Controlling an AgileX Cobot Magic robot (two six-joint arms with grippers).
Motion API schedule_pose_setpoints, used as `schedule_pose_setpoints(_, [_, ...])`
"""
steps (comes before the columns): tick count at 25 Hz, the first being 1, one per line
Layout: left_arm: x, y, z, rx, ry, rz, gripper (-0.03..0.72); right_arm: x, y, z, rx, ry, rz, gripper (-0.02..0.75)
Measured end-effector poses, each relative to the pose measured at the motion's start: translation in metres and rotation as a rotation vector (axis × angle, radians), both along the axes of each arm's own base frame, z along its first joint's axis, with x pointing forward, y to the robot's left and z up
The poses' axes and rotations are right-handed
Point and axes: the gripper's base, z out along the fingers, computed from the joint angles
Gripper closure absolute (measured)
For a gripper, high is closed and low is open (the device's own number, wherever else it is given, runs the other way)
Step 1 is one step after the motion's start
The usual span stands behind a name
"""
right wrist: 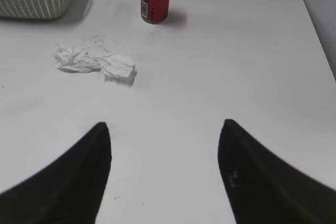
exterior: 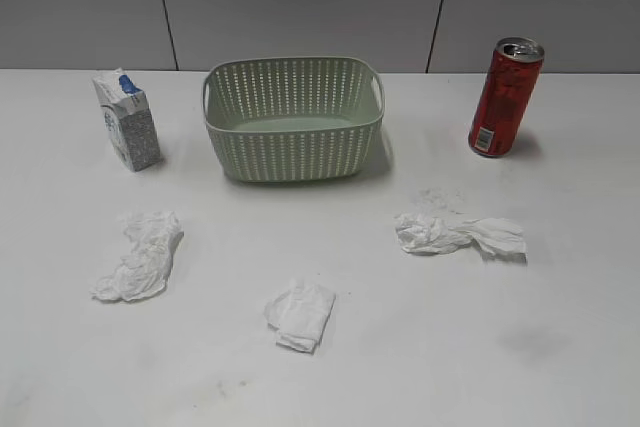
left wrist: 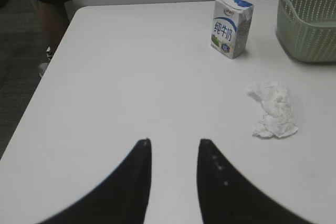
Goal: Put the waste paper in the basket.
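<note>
Basket (exterior: 293,119) cropped in both wrist views, three paper wads (exterior: 139,256) spaced on desk (exterior: 560,277); left end effector (left wrist: 174,142) parted, right end effector (right wrist: 164,125) spread wide, nothing gripped

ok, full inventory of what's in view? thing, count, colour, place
waste paper: 3, white, table front; left, middle, right
basket: 1, pale green, back centre, looks empty
carton: 1, white and blue, left of basket
can: 1, red, right of basket, top opened
table: 1, white
left gripper: 1, black, open, over bare table
right gripper: 1, black, open wider, over bare table
</note>
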Motion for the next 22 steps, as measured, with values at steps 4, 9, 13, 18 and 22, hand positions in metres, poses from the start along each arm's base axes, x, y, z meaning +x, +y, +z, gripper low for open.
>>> schedule_pose_setpoints(4, [0.0000, 0.0000, 0.0000, 0.000, 0.000, 0.000, 0.452, 0.0000, 0.0000, 0.0000, 0.000, 0.000, 0.000, 0.251])
schedule_pose_setpoints(9, [0.0000, 0.0000, 0.0000, 0.000, 0.000, 0.000, 0.452, 0.0000, 0.0000, 0.0000, 0.000, 0.000, 0.000, 0.251])
schedule_pose_setpoints(13, [0.0000, 0.0000, 0.0000, 0.000, 0.000, 0.000, 0.451, 0.0000, 0.0000, 0.0000, 0.000, 0.000, 0.000, 0.251])
schedule_pose_setpoints(18, [0.0000, 0.0000, 0.0000, 0.000, 0.000, 0.000, 0.450, 0.0000, 0.0000, 0.0000, 0.000, 0.000, 0.000, 0.250])
schedule_pose_setpoints(22, [0.0000, 0.0000, 0.0000, 0.000, 0.000, 0.000, 0.450, 0.0000, 0.0000, 0.0000, 0.000, 0.000, 0.000, 0.140])
